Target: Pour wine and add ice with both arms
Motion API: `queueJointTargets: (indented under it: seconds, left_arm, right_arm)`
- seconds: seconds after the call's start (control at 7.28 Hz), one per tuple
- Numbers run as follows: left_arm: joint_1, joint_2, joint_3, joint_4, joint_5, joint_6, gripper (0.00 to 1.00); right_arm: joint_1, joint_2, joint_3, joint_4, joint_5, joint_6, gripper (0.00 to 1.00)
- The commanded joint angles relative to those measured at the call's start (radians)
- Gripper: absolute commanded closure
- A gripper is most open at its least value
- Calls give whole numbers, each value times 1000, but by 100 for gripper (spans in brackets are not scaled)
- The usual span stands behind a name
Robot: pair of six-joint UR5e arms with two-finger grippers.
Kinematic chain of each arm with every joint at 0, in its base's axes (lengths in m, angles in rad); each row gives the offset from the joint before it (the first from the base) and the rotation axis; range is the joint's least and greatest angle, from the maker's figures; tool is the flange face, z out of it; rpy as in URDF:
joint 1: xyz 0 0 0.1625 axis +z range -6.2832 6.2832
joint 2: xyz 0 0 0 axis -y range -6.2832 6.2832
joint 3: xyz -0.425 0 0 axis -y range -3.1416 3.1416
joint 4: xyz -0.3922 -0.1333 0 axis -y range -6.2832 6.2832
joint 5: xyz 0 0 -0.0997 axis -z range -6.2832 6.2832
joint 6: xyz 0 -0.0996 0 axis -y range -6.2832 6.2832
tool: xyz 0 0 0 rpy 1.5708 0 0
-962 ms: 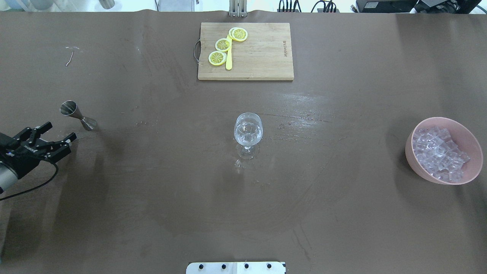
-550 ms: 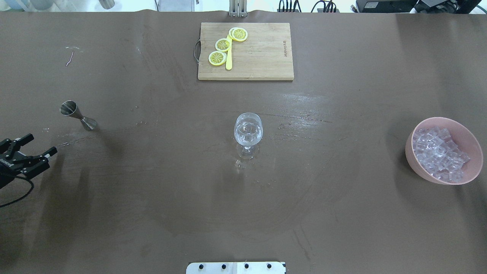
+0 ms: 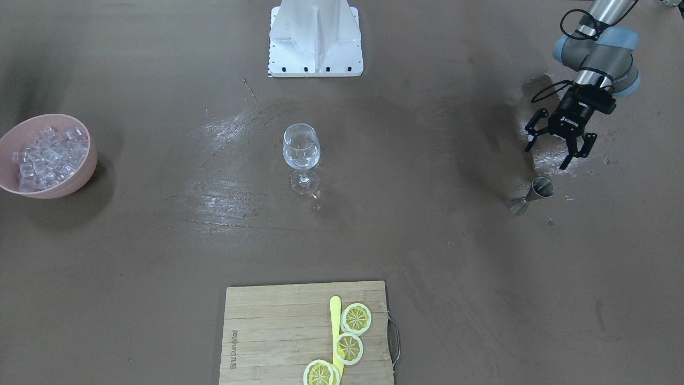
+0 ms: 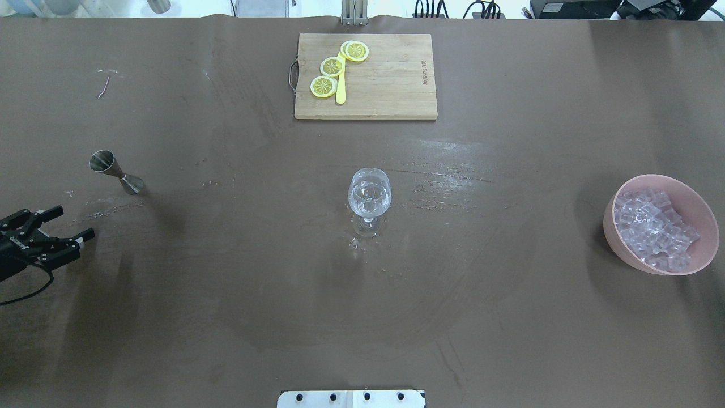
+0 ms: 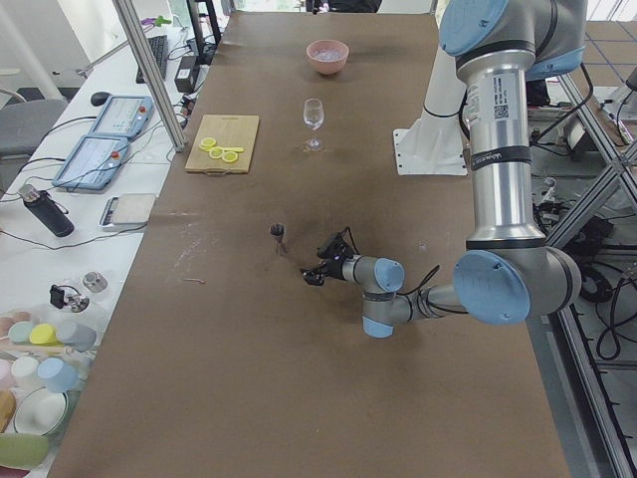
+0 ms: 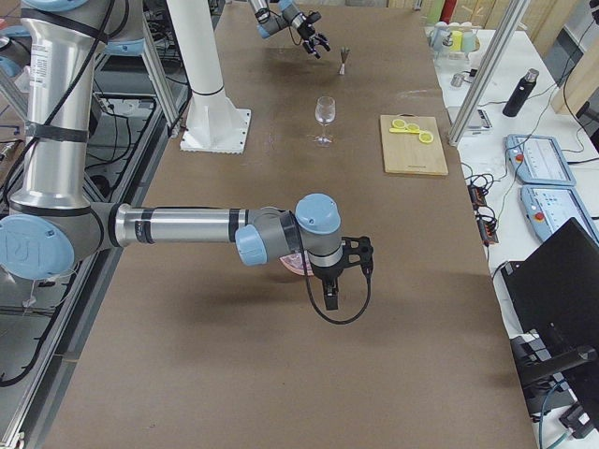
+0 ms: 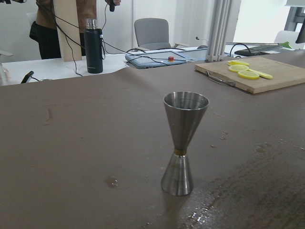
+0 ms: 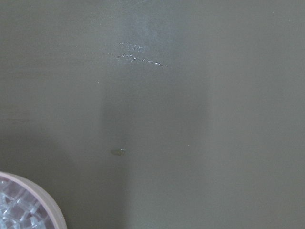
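Observation:
A clear wine glass (image 4: 369,195) (image 3: 302,149) stands upright mid-table, with clear glints in its bowl. The ice (image 4: 651,226) (image 3: 48,155) fills a pink bowl (image 4: 702,204) (image 3: 88,160) at the robot's far right; the right wrist view catches that bowl's rim (image 8: 43,200). A steel jigger (image 4: 116,171) (image 7: 183,143) stands upright at the left. My left gripper (image 4: 75,222) (image 3: 546,157) is open and empty, a short way from the jigger. My right gripper (image 6: 337,281) hangs beside the bowl; it is open. Wine is out of view.
A wooden cutting board (image 4: 391,85) (image 3: 278,331) with lemon slices and a yellow knife lies at the table's far side. The white robot base (image 3: 315,37) sits at the near edge. Wet streaks mark the brown table around the glass and jigger.
The open left gripper drew back from the jigger toward the table's left edge, then edged slightly forward again. Glass, jigger and bowl have not moved.

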Motion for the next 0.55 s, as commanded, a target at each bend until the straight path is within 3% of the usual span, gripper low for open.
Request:
queueJointTargets:
  seconds: [0.0,0.27,0.41]
  left_arm:
    - [-313,-76,-83,288,-377,90,2]
    - [-586,-168,-91,526,-746,218,2]
    - [-674,-190,-100,654,-857,285,2]
  right_arm:
    - [-1,0,-1,-1,0,0,0]
    - [-1,0,-2,5,0,1,0]
    - [-1,0,-2,6,0,0,0]
